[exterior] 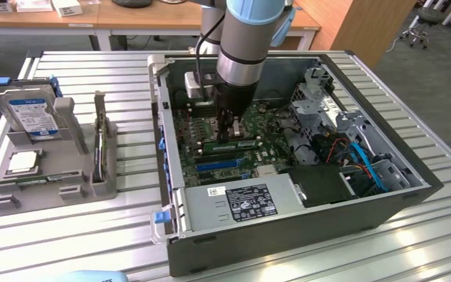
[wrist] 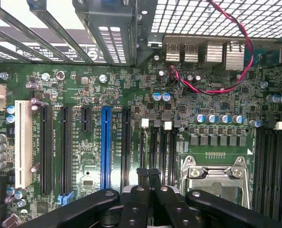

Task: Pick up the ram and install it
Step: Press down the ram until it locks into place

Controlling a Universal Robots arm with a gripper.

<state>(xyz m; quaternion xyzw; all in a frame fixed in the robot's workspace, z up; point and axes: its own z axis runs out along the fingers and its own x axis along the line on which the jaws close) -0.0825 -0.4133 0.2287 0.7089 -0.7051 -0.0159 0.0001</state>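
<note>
In the exterior view my gripper [exterior: 227, 136] reaches down into the open computer case [exterior: 413, 176], with its tips on the motherboard [exterior: 206, 126]. A long green ram [exterior: 243, 144] lies along a slot right at the tips. I cannot tell whether they touch its top edge. The wrist view has the black fingers [wrist: 140, 178] close together, with a narrow gap showing between them. It sits over the dark memory slots [wrist: 162, 147] beside the metal CPU socket [wrist: 212, 175].
A grey tray [exterior: 22, 202] at the exterior view's left holds a blue-labelled hard drive [exterior: 28, 114] and a square silver CPU [exterior: 23, 161]. Inside the case are a power supply [exterior: 237, 202], a drive cage [exterior: 319, 100] and blue cables [exterior: 370, 167]. A blue expansion slot [wrist: 106, 147] runs across the board.
</note>
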